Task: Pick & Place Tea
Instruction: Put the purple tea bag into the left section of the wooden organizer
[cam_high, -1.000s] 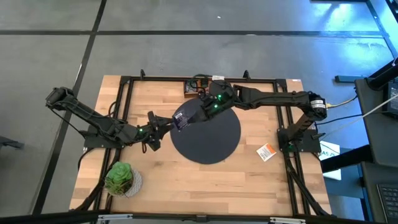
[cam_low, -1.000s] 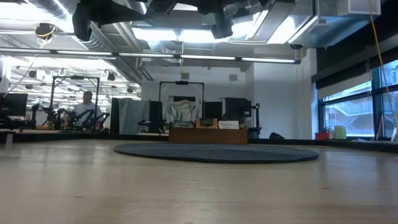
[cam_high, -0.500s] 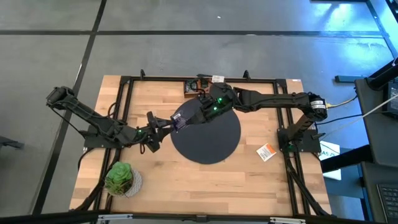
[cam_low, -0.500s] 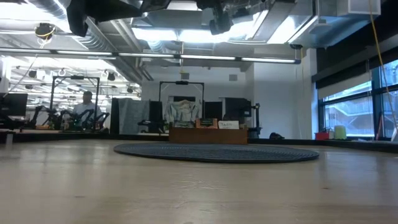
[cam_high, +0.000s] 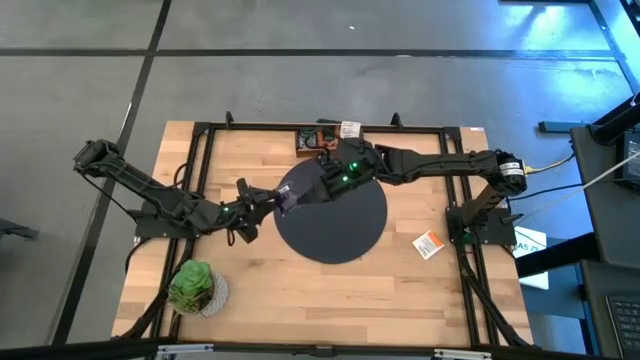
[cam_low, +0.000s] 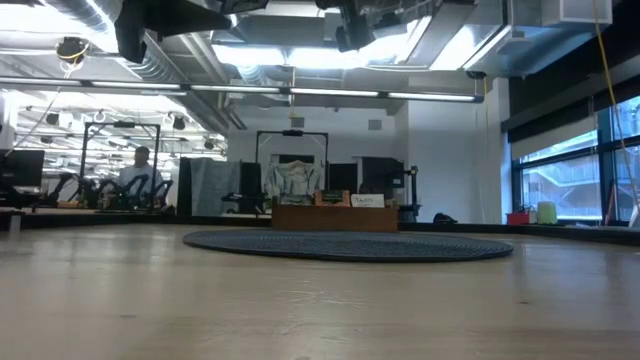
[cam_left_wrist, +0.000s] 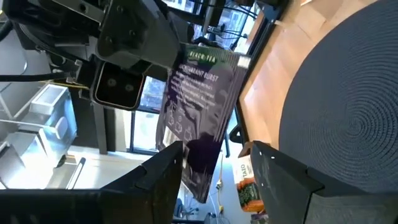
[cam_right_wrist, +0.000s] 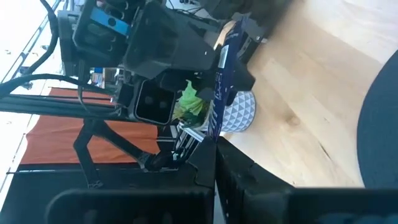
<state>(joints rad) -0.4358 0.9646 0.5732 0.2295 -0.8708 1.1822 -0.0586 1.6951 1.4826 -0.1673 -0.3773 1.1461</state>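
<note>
Dark purple tea packet held in the air between two grippers, at the left edge of the round mat.

Item: one tea packet (cam_left_wrist: 202, 115), dark purple with pale print, raised above the table (cam_high: 400, 290) where the black round mat (cam_high: 340, 225) meets bare wood. The right gripper (cam_high: 296, 193) has its fingers closed on one end of it; in the right wrist view the packet shows edge-on. The left gripper (cam_left_wrist: 214, 163) faces it with fingers partly open, the packet's free end lying between them, though contact cannot be judged. A second packet, orange and white (cam_high: 429, 243), lies flat on the wood to the right of the mat, well apart from both arms. A wooden box (cam_high: 308, 139) sits at the far edge. A green plant (cam_high: 190, 285) stands near the front left corner.
</note>
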